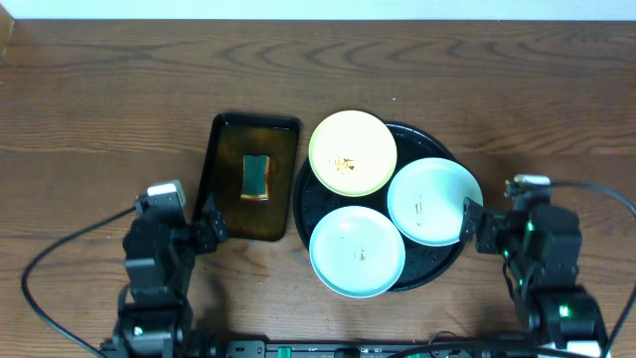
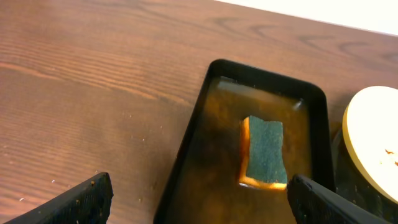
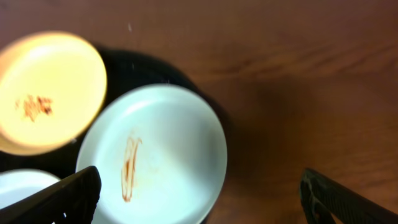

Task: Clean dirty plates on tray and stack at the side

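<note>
We're only starting; plates [image 1: 353, 151] sitting dirty on the tray [image 1: 433, 270]; left gripper [image 2: 199, 205] and right gripper [image 3: 199, 196] flanking it, gaping wide, empty; probably grabbing the sponge [image 2: 266, 152] left of it next.

We see the black round tray [image 1: 306, 206], glossy with a raised rim, carrying all three plates flat and face up. The yellow plate [image 1: 352, 151] sits at the tray's 11 o'clock, overhanging the rim, with brown crumbs near its centre. The smeared mint plate [image 1: 432, 201] lies at 3 o'clock, a thin brown streak down its middle. The speckled mint plate [image 1: 356, 251] lies at 6 o'clock. They crowd rim to rim.
</note>
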Controlling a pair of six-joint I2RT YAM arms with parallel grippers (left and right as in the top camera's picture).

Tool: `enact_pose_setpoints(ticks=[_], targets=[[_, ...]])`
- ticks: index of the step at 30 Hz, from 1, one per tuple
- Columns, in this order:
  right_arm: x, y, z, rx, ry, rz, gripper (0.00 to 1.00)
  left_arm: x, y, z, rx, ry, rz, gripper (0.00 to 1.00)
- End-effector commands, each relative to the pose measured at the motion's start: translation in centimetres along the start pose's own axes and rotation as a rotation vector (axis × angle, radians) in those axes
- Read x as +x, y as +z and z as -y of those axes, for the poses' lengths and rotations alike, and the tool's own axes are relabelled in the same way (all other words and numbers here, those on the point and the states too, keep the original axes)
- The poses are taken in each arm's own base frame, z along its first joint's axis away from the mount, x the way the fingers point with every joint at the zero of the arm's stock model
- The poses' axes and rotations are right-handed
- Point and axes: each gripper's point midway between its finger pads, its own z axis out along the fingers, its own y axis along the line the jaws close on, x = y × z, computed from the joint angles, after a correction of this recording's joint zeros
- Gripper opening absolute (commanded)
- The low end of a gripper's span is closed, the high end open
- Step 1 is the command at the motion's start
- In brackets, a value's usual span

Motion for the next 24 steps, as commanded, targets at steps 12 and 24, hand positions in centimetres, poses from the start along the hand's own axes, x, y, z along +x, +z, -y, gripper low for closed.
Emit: enact_pose_setpoints(ticks=[12, 24], targets=[[-1.3, 2.4, -2.0, -0.078, -0.015, -0.123, 0.99, 0.0, 1.8, 1.4, 0.04, -0.023, -0.284, 0.9], [-1.2, 3.5, 0.3, 0.059, 0.058, -0.133, 0.99, -0.8, 1.9, 1.7, 0.054, -0.024, -0.249, 0.9]])
